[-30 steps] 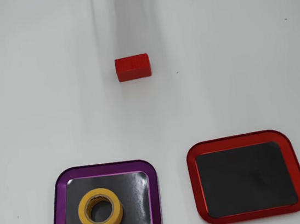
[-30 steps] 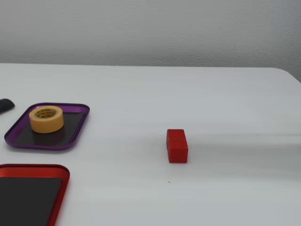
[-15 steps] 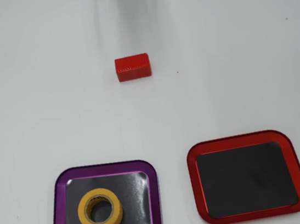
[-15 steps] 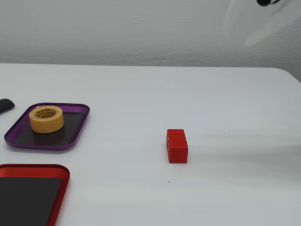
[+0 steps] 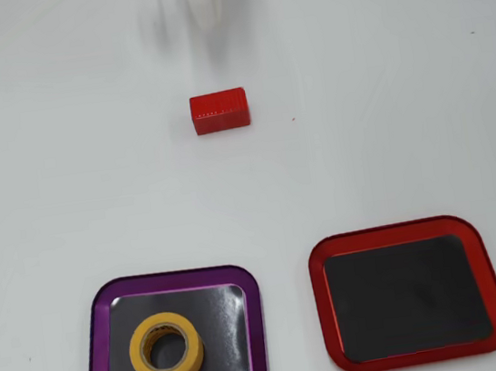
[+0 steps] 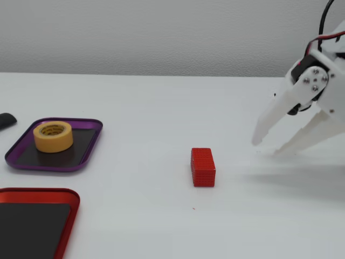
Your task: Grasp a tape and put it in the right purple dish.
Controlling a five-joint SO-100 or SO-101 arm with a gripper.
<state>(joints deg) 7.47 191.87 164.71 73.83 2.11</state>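
Observation:
The yellow tape [image 5: 140,353] lies flat inside the purple dish [image 5: 173,276], at the lower left of the overhead view. In the fixed view the tape [image 6: 53,141] sits in the same dish [image 6: 48,167] at the far left. My white gripper [image 6: 265,148] hangs open and empty at the right of the fixed view, fingertips just above the table, right of the red block [image 6: 202,167] and far from the tape. From overhead only a blurred white finger [image 5: 204,1] shows at the top edge, beyond the red block [image 5: 220,111].
A red-rimmed dish [image 5: 400,228] with a dark inside lies right of the purple one from overhead, and at the bottom left [image 6: 38,190] in the fixed view. A small black object [image 6: 5,120] pokes in at the left edge.
The gripper has swung down into the fixed view from the upper right and now hangs open near the table. Tape, block and both dishes have not moved.

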